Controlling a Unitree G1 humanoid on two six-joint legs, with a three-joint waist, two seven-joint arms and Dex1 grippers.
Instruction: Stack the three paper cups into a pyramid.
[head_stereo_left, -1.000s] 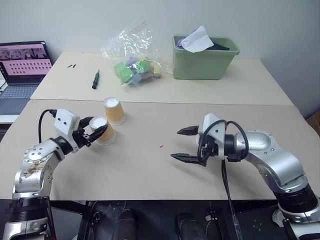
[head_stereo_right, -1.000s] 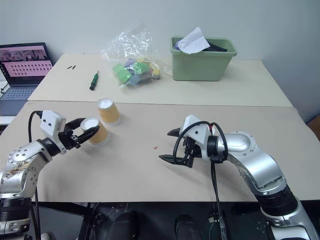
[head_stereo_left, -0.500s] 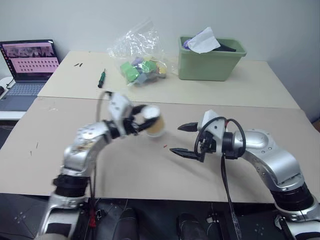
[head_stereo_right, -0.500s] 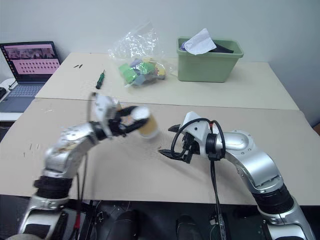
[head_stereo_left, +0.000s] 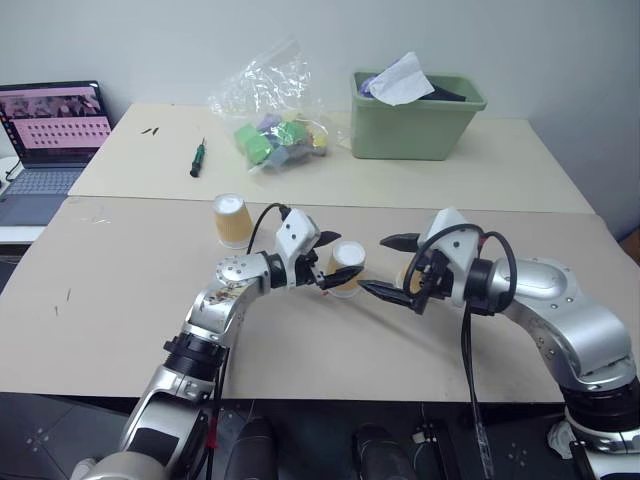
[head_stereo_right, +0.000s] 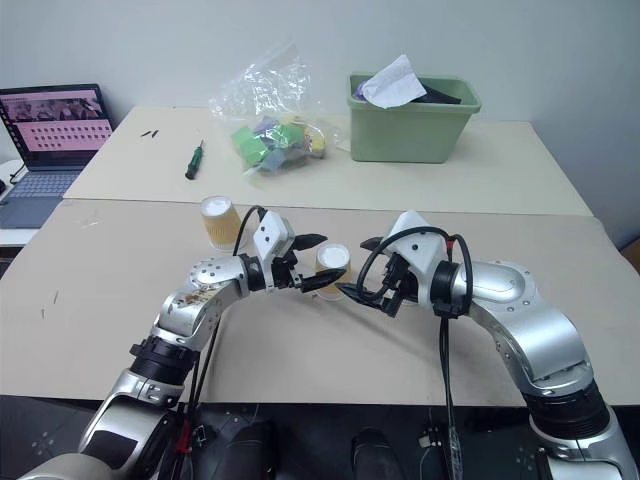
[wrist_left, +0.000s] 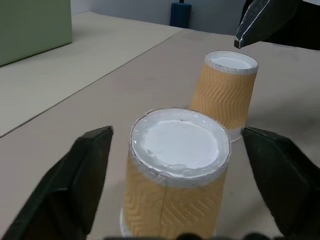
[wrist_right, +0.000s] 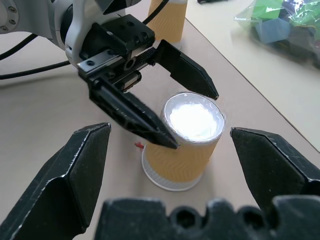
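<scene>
Three tan-orange paper cups stand upside down on the table. One cup (head_stereo_left: 229, 220) stands alone at the back left. A second cup (head_stereo_left: 349, 256) stands at mid-table between the fingers of my left gripper (head_stereo_left: 333, 262). That gripper is open, with a gap on each side of the cup (wrist_left: 177, 170). The third cup (wrist_left: 226, 92) stands just beyond it, mostly hidden behind my right gripper (head_stereo_left: 380, 265) in the head views. My right gripper is open and empty. It faces the left gripper across the middle cup (wrist_right: 187, 142).
On the far table are a green bin (head_stereo_left: 410, 120) with paper in it, a plastic bag of coloured blocks (head_stereo_left: 270, 135) and a screwdriver (head_stereo_left: 195, 160). A laptop (head_stereo_left: 50, 130) sits at the far left. Bare tabletop lies in front of both arms.
My left arm swung right carrying a cup, set it down in front of the right gripper and opened its fingers. The right gripper has hardly moved.
</scene>
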